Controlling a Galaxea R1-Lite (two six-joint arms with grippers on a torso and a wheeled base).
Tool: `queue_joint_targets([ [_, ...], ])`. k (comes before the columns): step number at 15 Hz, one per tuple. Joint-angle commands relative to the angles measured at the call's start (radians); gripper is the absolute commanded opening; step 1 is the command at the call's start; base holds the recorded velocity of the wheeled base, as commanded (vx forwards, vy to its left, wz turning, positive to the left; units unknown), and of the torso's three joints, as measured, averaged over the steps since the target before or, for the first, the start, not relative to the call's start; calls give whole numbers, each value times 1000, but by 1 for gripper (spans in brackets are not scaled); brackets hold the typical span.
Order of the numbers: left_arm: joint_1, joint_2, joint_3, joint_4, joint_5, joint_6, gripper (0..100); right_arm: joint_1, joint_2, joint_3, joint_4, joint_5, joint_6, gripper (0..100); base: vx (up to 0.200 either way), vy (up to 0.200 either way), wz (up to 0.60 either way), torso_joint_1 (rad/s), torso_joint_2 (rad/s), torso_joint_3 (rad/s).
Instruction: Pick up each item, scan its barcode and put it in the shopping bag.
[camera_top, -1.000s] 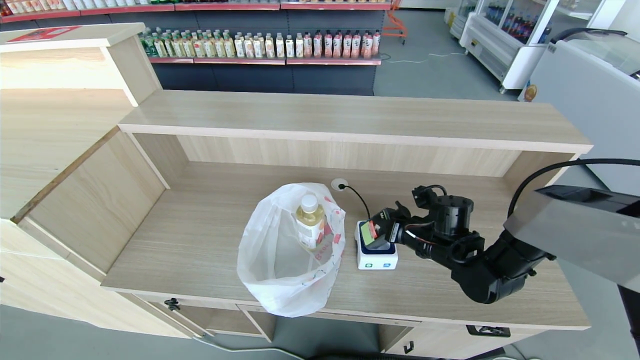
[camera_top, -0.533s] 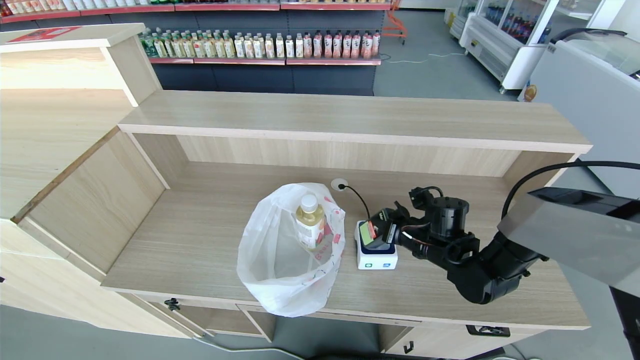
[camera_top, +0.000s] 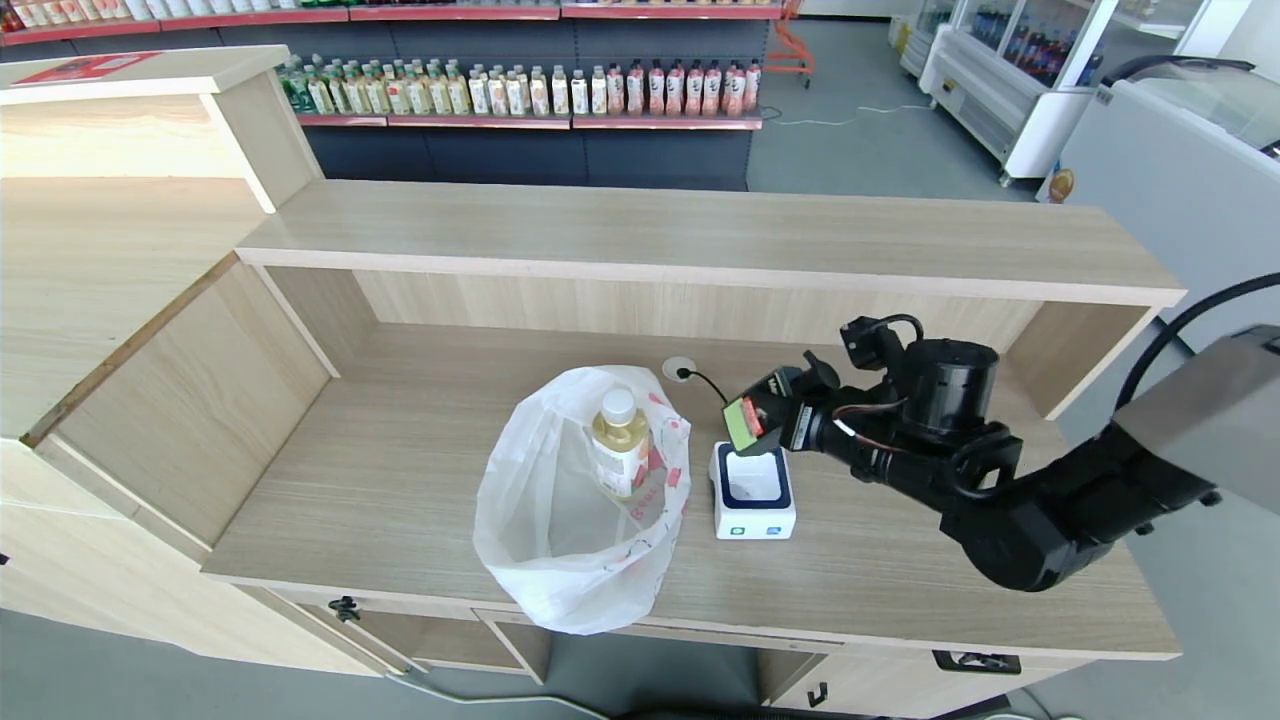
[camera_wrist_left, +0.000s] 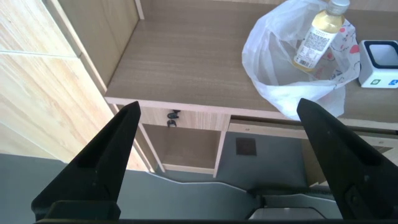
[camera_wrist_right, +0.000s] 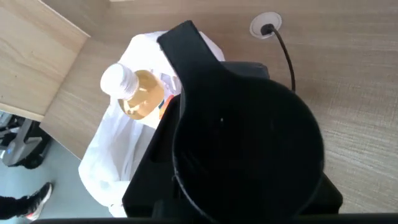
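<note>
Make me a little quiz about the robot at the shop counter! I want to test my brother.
1. True or false: the white scanner sits on the counter beside the shopping bag.
2. What is the right hand holding? A) a small green and red pack B) a banana C) nothing at all
3. Fill in: inside the bag stands one ____ with a white cap.

Key: 1 true. 2 A. 3 bottle.
</note>
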Motion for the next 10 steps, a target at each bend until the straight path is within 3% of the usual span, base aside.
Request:
queue_joint_targets([
  [1, 0, 0, 0, 0, 0, 0, 100, 29, -208, 110, 66, 4, -34, 0, 0, 0, 0, 0, 0, 0],
  [2, 0, 0, 0, 0, 0, 0, 100, 30, -217, 151, 63, 4, -55, 0, 0, 0, 0, 0, 0, 0],
  [10, 0, 0, 0, 0, 0, 1, 100, 82, -152, 159, 83, 6, -72, 0, 0, 200, 0, 7, 4, 2],
])
